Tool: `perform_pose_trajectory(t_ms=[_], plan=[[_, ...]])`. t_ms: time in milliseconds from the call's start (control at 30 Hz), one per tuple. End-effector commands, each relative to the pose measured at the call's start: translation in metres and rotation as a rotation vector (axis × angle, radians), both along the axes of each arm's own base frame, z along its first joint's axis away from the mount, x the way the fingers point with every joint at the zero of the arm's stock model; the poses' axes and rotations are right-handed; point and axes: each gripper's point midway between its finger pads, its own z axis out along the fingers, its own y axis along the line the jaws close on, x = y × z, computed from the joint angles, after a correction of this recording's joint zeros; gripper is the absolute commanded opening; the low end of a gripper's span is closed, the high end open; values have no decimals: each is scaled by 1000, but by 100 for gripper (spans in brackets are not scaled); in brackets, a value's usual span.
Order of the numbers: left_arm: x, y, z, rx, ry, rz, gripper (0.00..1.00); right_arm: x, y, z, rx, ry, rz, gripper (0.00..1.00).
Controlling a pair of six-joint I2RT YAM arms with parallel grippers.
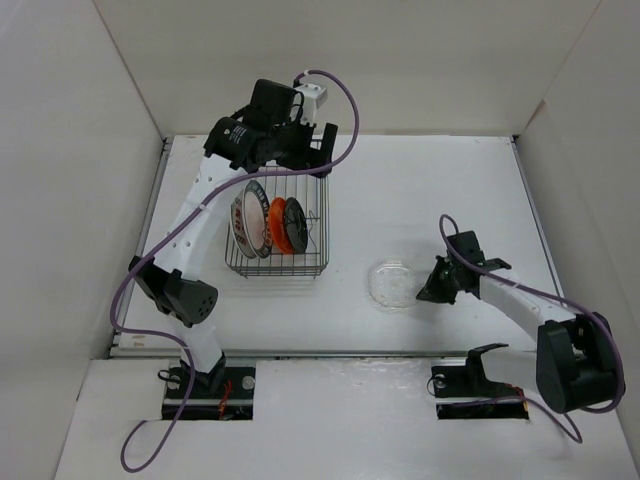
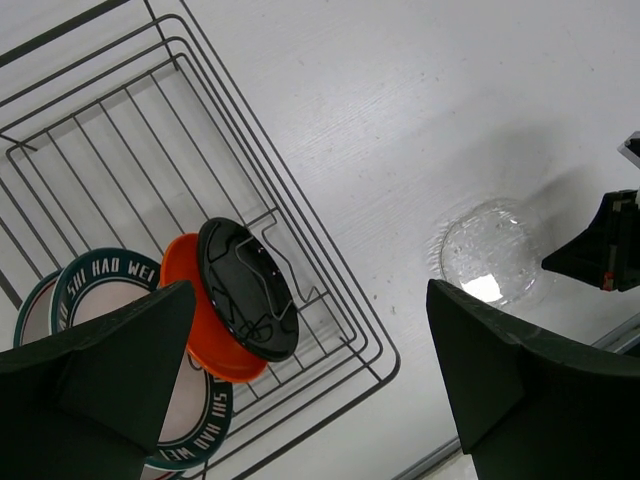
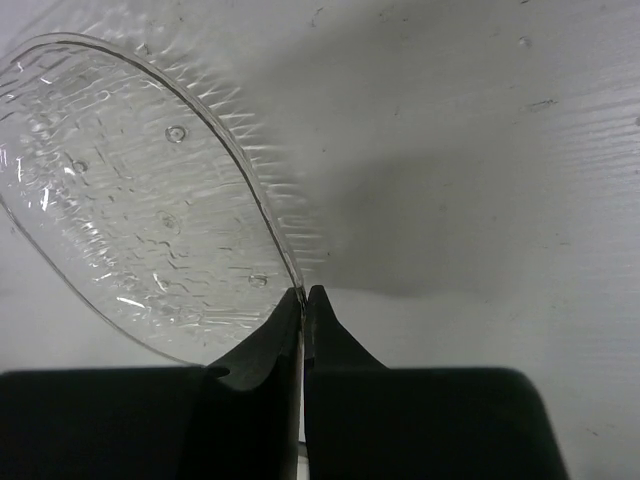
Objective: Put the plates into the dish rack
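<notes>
The black wire dish rack (image 1: pixel 275 272) stands left of centre. Upright in it are a white plate with red motifs (image 1: pixel 240 220), a green-rimmed plate (image 1: pixel 256 226), an orange plate (image 1: pixel 277 224) and a black plate (image 1: pixel 295 224). My left gripper (image 1: pixel 300 160) hovers open and empty over the rack's far end. The left wrist view shows the rack (image 2: pixel 120 130), the black plate (image 2: pixel 245 290) and the orange plate (image 2: pixel 205 345). The clear glass plate (image 1: pixel 391 284) is on the table. My right gripper (image 1: pixel 422 292) is shut on its right rim, seen in the right wrist view (image 3: pixel 304 295) with the plate (image 3: pixel 140 210).
White walls enclose the table on the left, right and back. The far end of the rack (image 2: pixel 90 120) holds no plates. A metal rail (image 1: pixel 330 352) runs along the table's near edge, with both arm bases just below it.
</notes>
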Motion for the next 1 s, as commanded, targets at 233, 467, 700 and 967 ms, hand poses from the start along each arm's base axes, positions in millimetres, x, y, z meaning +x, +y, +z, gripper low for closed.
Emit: perform_pose_trajectory(t_ms=[233,467,700,967], plan=[[-6,-26,32,-100,-96,-182,100,64,10,109,55,-447,-95,0],[-20,-66,37,-164,-143,-447,100,79,16,241,173,-911,-67,0],[-44,-105,9,-196,-64,-625,100,84,44,257,220,-928,62,0],[-54,-126,-18,-216,32,-680,84,80,41,281,216,-1004,51,0]])
